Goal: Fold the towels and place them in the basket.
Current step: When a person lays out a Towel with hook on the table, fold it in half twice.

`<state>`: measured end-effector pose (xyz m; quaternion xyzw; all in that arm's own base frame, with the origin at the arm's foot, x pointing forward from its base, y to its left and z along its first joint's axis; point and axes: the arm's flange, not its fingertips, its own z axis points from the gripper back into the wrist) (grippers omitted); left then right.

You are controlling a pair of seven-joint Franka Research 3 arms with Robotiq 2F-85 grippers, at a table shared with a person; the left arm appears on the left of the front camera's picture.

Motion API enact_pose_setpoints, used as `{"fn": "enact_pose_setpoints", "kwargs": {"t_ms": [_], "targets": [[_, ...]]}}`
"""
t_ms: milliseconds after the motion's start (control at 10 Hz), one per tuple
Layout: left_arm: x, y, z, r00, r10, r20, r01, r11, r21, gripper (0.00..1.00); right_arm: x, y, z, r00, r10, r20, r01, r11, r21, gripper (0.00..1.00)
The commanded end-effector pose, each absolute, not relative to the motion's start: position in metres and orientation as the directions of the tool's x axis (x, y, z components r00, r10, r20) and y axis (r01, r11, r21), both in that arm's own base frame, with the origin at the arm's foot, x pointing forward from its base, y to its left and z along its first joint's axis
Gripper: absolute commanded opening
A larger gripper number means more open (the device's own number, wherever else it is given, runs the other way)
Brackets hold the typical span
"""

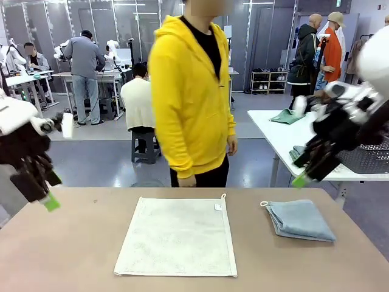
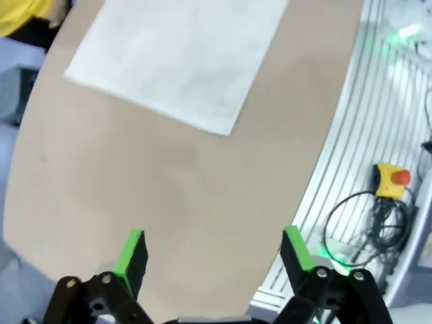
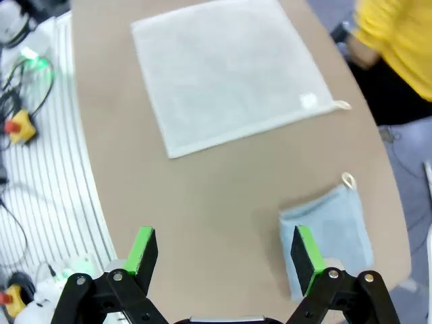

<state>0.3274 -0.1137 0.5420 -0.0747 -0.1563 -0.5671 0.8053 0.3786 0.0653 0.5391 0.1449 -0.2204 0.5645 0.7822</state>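
A cream-white towel lies spread flat in the middle of the brown table; it also appears in the left wrist view and the right wrist view. A light blue towel, folded, rests to its right, loop toward the person, and its edge lies by the right finger in the right wrist view. My left gripper hangs open above the table's left edge, nothing between its fingers. My right gripper hovers open above the far right, over the blue towel. The basket is on the white table behind right.
A person in a yellow hoodie stands at the far edge, arms down. A white table behind right carries cloths and the dark lattice basket. Beside the table, cables and a yellow stop button lie on the ribbed metal base.
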Motion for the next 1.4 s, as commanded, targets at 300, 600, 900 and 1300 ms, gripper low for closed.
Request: {"fn": "enact_pose_setpoints", "kwargs": {"t_ms": [300, 600, 900, 1300], "targets": [[0.299, -0.141, 0.473, 0.047, -0.915, 0.4, 0.988, 0.103, 0.119, 1.0, 0.344, 0.155, 0.471, 0.074, 0.949, 0.306, -0.991, 0.105, -0.087, 1.0], [0.297, -0.166, 0.435, 0.047, -0.935, 0.352, 0.986, 0.101, 0.136, 1.0, 0.331, 0.185, 0.417, 0.053, 0.976, 0.213, -0.993, 0.075, -0.094, 1.0], [0.3, -0.186, 0.4, 0.09, -0.958, 0.273, 0.982, 0.131, 0.137, 1.0, 0.334, 0.191, 0.392, 0.065, 0.975, 0.212, -0.989, 0.091, -0.115, 1.0], [0.307, -0.194, 0.371, 0.099, -0.969, 0.227, 0.985, 0.128, 0.118, 1.0, 0.337, 0.192, 0.367, 0.059, 0.978, 0.198, -0.986, 0.088, -0.139, 1.0]]}}
